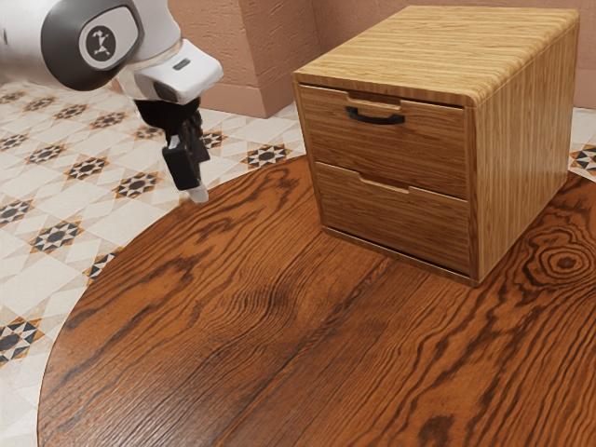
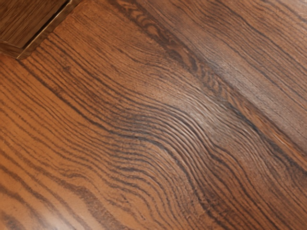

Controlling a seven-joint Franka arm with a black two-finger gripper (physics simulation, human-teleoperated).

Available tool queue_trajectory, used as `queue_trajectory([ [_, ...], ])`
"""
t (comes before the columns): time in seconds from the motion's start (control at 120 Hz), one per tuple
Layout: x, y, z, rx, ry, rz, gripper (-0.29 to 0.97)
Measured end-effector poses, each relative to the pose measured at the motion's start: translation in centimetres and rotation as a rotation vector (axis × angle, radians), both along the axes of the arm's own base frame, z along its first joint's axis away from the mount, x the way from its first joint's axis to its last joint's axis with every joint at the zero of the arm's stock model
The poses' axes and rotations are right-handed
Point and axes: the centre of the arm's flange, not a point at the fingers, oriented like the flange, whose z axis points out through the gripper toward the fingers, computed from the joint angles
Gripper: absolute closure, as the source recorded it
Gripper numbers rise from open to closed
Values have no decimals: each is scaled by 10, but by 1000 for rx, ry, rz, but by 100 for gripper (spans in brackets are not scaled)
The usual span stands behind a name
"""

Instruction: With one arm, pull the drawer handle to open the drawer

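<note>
**Exterior view.** Tool (image 1: 194, 186) hangs pointing down over the rim of the worktop (image 1: 279, 354), toward the exterior view's left, well apart from the cabinet (image 1: 521, 140). Spread or pressed together: cannot tell from this angle. Black handle (image 1: 375, 116) sits on the top drawer (image 1: 391, 140), which looks shut flush. Lower drawer (image 1: 396, 214) has just a notch.

Risks, as I judge them:
- The tool points down while the handle faces sideways, so a poorly turned approach could bump the drawer front or slip off the thin bar.
- A slanted pull could drag the whole cabinet.

Open worktop lies between tool and cabinet, with tiled floor (image 1: 56, 186) beyond the rim.

**Wrist view.** Bare worktop (image 2: 168, 134) grain beneath the hand. A straight pale edge (image 2: 43, 33), probably the cabinet's base, lies nearby.
</note>
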Motion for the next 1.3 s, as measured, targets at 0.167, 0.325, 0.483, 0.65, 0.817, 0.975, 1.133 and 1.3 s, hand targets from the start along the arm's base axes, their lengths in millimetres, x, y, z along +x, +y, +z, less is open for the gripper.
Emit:
queue_trajectory([
  [0.167,55,-8,-11,41,-58,-181,0],
  [0.325,79,-14,-7,81,-126,-313,0],
  [0.483,84,-43,-3,68,-160,-449,0],
  [0.65,91,-59,-6,65,-188,-548,0],
  [0.817,103,-77,-15,67,-220,-632,8],
  [0.975,109,-77,-14,87,-256,-669,28],
  [1.133,111,-74,-7,116,-295,-699,37],
  [1.3,123,-77,-8,130,-340,-738,40],
])
